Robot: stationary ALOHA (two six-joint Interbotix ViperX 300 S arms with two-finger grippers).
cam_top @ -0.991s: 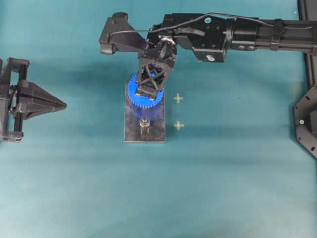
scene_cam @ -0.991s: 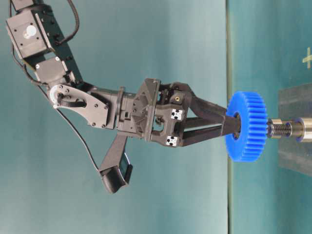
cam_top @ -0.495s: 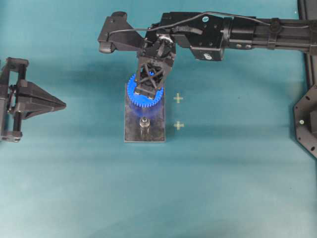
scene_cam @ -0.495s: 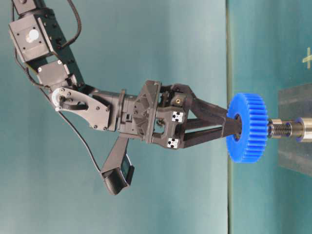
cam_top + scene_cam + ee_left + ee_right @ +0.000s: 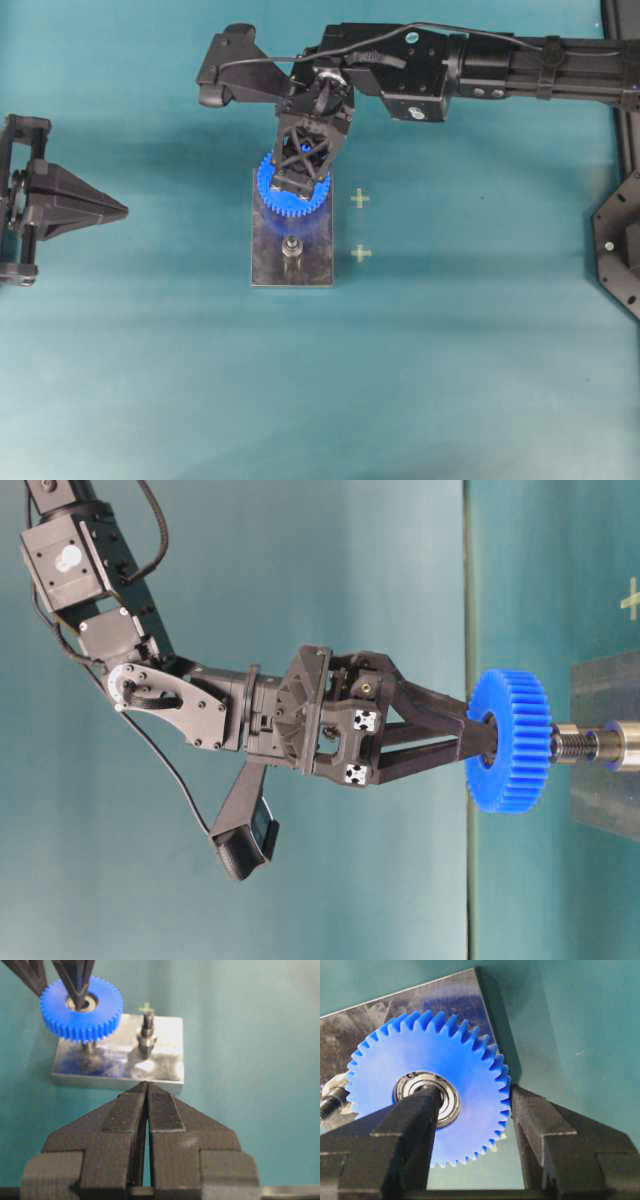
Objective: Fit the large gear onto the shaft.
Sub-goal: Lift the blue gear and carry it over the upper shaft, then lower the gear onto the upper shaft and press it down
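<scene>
The large gear (image 5: pixel 290 207) is bright blue with a silver bearing hub. It hangs level over the far end of the grey plate (image 5: pixel 270 265). My right gripper (image 5: pixel 470 1095) is shut on it, one finger in the hub bore and the other against the outer teeth. In the left wrist view the shaft (image 5: pixel 88 1047) shows as a short stub between the gear (image 5: pixel 80 1025) and the plate; whether its tip touches the hub I cannot tell. The overhead and right wrist views hide the shaft under the gear. My left gripper (image 5: pixel 125 210) rests shut and empty far to the left, pointing at the plate.
The twin peg (image 5: pixel 291 247) stands bare on the plate's near half, beside the gear. Two pale cross marks (image 5: pixel 360 199) lie on the teal mat right of the plate. A black frame (image 5: pixel 620 240) lines the right edge.
The gear has stayed almost in place over the plate's far end while the right arm's upper links shifted slightly. The left gripper drew back a little to the left.
</scene>
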